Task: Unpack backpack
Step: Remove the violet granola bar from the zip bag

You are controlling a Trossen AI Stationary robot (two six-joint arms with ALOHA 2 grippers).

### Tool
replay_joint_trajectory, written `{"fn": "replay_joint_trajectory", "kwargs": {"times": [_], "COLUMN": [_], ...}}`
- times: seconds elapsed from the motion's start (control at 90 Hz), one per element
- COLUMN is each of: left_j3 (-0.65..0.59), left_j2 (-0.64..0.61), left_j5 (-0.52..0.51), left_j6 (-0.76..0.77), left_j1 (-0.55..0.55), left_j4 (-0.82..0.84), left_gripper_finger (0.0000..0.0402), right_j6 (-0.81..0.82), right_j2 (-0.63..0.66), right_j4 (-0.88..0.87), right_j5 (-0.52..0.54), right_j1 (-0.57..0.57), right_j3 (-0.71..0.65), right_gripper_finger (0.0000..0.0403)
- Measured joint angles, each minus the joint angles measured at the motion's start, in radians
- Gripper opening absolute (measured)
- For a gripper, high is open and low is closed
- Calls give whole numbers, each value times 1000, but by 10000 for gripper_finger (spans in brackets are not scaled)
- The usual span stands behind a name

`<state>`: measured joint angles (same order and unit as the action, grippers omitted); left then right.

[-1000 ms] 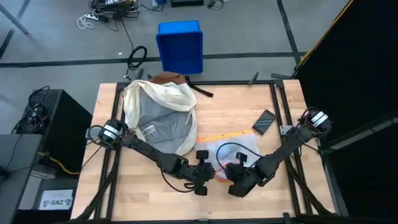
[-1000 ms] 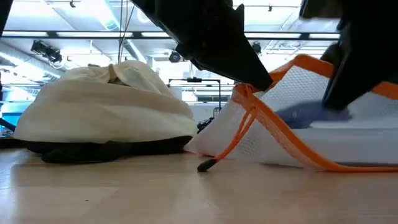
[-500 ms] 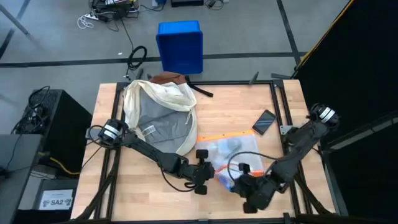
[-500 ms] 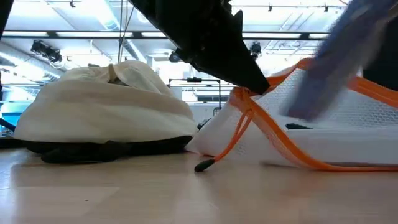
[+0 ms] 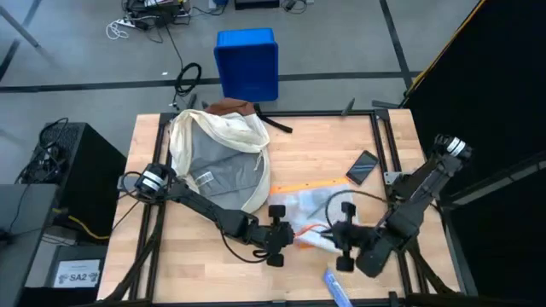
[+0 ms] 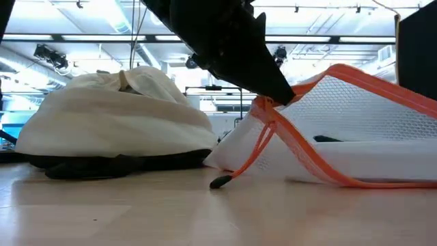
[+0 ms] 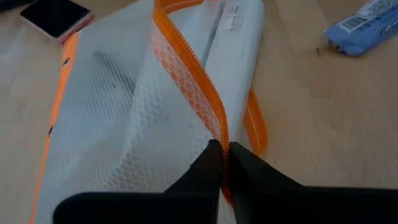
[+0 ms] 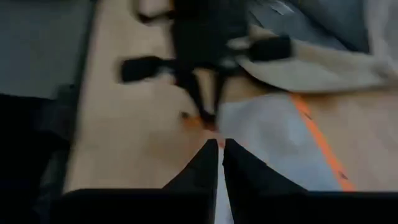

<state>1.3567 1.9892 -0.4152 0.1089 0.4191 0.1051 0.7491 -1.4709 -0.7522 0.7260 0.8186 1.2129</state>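
Left gripper [image 7: 222, 163] is clamped on the orange zipper edge of the mesh pouch [image 7: 143, 118], holding its mouth up for access. Right gripper [image 8: 219, 163] hangs nearby, fingers together, empty. Blue packet [image 5: 335, 287] lies at the table's near edge. Backpack [image 5: 217, 158] sits far-left, slumped.

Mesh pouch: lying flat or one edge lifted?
One edge lifted. The left tool pinches the mesh pouch by its orange zipper edge, holding that side above the table; the rest lies flat.

Robotics lab, floor cables [image 5: 149, 19], framed table [image 5: 316, 141]
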Motion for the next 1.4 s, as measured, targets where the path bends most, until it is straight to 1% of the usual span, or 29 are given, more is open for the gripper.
{"fn": "replay_joint_trajectory", "kwargs": {"times": [0.156, 0.256, 0.378, 0.444, 0.533, 0.656, 0.744, 0.8, 0.911, 1.033, 1.122, 1.222, 1.289, 1.4], "left_j3": [0, 0, 0, 0, 0, 0, 0, 0, 0, 0, 0, 0, 0, 0], "left_j2": [0, 0, 0, 0, 0, 0, 0, 0, 0, 0, 0, 0, 0, 0], "left_j5": [0, 0, 0, 0, 0, 0, 0, 0, 0, 0, 0, 1, 1, 1], "left_j6": [0, 0, 0, 1, 5, 7, 8, 8, 12, 12, 12, 12, 12, 12], "left_j1": [0, 0, 0, 0, 0, 0, 0, 0, 0, 0, 0, 0, 0, 0], "left_j4": [10, 11, 10, 11, 20, 22, 21, 21, 21, 21, 23, 27, 27, 26], "left_gripper_finger": [0, 0, 0, 0, 0, 0, 0, 0, 0, 0, 0, 0, 0, 0], "right_j6": [70, 75, 62, 63, 83, 88, 109, 134, 193, 287, 372, 479, 562, 707], "right_j2": [0, 0, -36, -65, -117, -203, -274, -316, -377, -403, -395, -374, -356, -301], "right_j4": [-58, -26, 49, 102, 186, 359, 454, 482, 485, 397, 281, 86, -64, -335], "right_j5": [-128, -211, -263, -328, -444, -568, -653, -707, -787, -869, -928, -989, -1007, -984], "right_j1": [-42, -41, -24, -14, 11, 46, 45, 42, 29, 14, 11, 12, 13, 12], "right_j3": [-4, -25, -70, -91, -98, -99, -99, -99, -99, -99, -96, -96, -98, -99], "right_gripper_finger": [0, 0, 0, 0, 0, 0, 0, 0, 0, 0, 0, 0, 0, 0]}}
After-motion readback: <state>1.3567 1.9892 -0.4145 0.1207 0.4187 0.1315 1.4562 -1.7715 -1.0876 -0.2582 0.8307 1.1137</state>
